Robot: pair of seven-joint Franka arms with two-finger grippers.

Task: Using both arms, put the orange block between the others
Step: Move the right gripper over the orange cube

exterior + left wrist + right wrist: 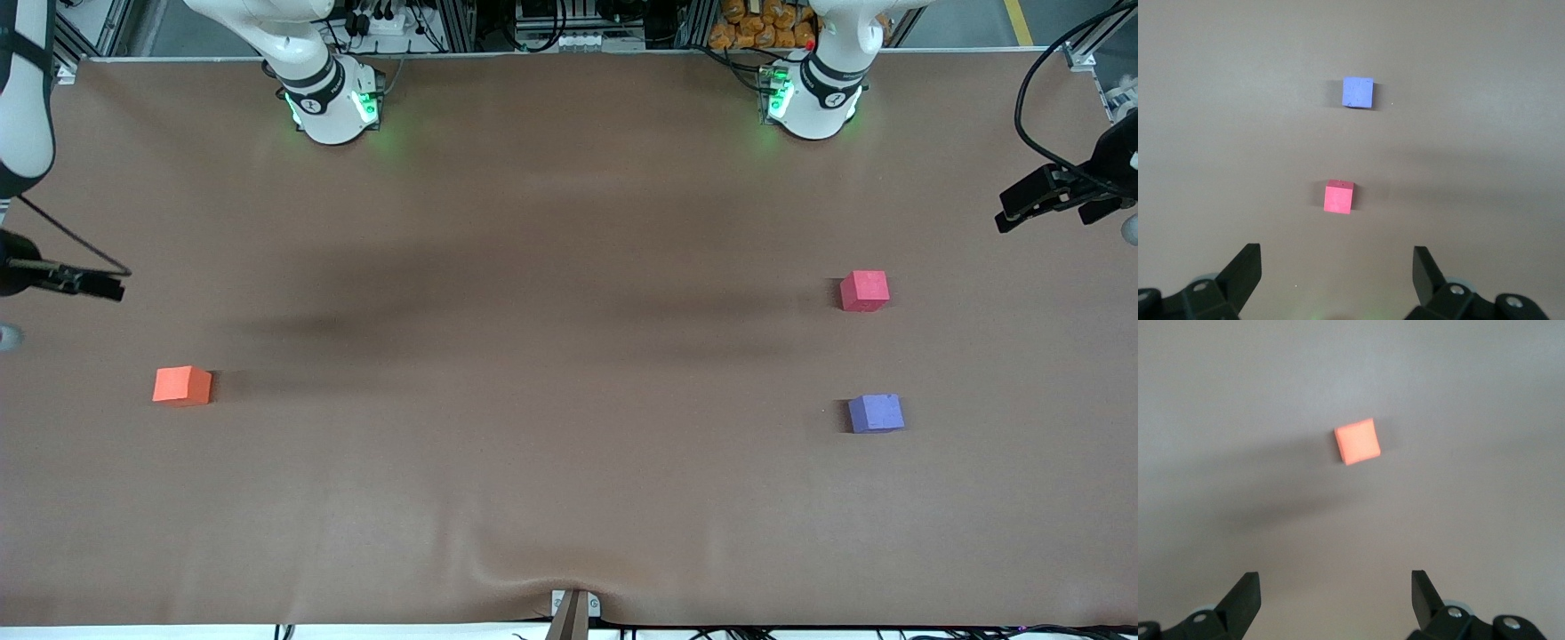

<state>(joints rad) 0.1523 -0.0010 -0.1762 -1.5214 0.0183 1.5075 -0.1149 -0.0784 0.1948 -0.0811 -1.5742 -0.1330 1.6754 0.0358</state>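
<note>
The orange block [182,385] [1357,441] lies alone on the brown table toward the right arm's end. The others stand apart toward the left arm's end. The red-pink cube [864,291] [1338,197] is farther from the front camera, and the blue-purple cube [876,413] [1357,92] is nearer, with bare table between them. My right gripper [102,283] [1335,580] hangs open and empty over the table's edge at the right arm's end, above and apart from the orange block. My left gripper [1013,209] [1336,257] hangs open and empty over the left arm's end.
The brown table cover [569,462] has a raised wrinkle at its front edge by a small bracket [573,609]. The two arm bases [333,102] [813,98] stand along the back edge. A cable [1036,80] loops above the left arm's end.
</note>
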